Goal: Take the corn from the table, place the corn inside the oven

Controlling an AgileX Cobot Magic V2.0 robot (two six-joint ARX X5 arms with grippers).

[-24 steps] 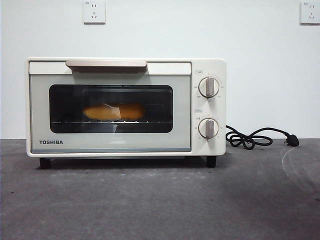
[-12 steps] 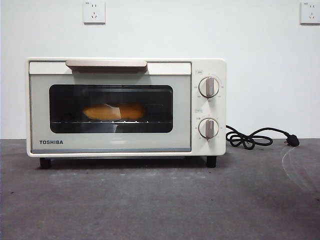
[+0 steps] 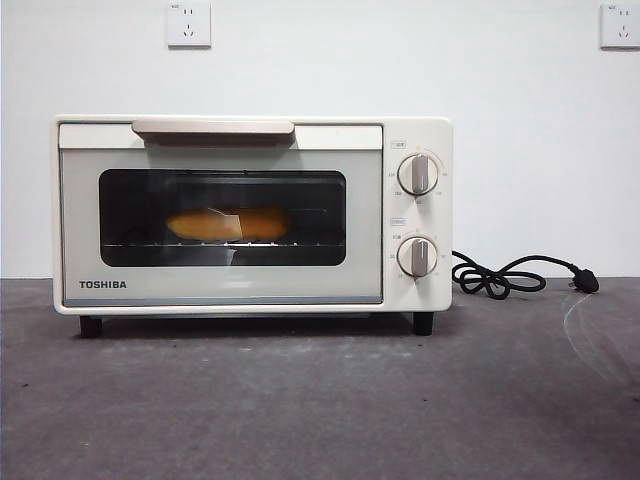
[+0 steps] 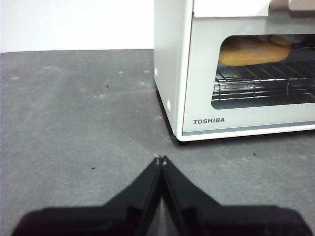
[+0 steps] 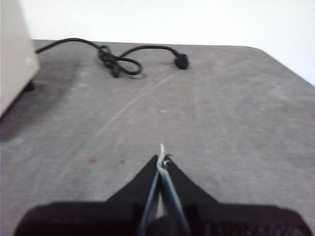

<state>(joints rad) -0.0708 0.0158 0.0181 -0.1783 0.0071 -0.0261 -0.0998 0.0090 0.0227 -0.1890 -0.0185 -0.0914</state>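
The cream-white Toshiba oven (image 3: 250, 215) stands on the dark grey table (image 3: 320, 400) with its door closed. Behind the dark glass the yellow-orange corn (image 3: 228, 223) lies on the wire rack; the left wrist view shows the corn (image 4: 251, 51) too, through the oven (image 4: 236, 69) window. My left gripper (image 4: 161, 160) is shut and empty, low over the table by the oven's front left corner. My right gripper (image 5: 161, 158) is shut with nothing in it, over bare table to the right of the oven (image 5: 15, 54). Neither arm shows in the front view.
The black cord (image 3: 510, 275) with its plug (image 3: 585, 283) lies coiled on the table right of the oven, and the right wrist view has the cord (image 5: 118, 61) ahead of the gripper. Two wall sockets (image 3: 188, 23) sit on the white wall behind.
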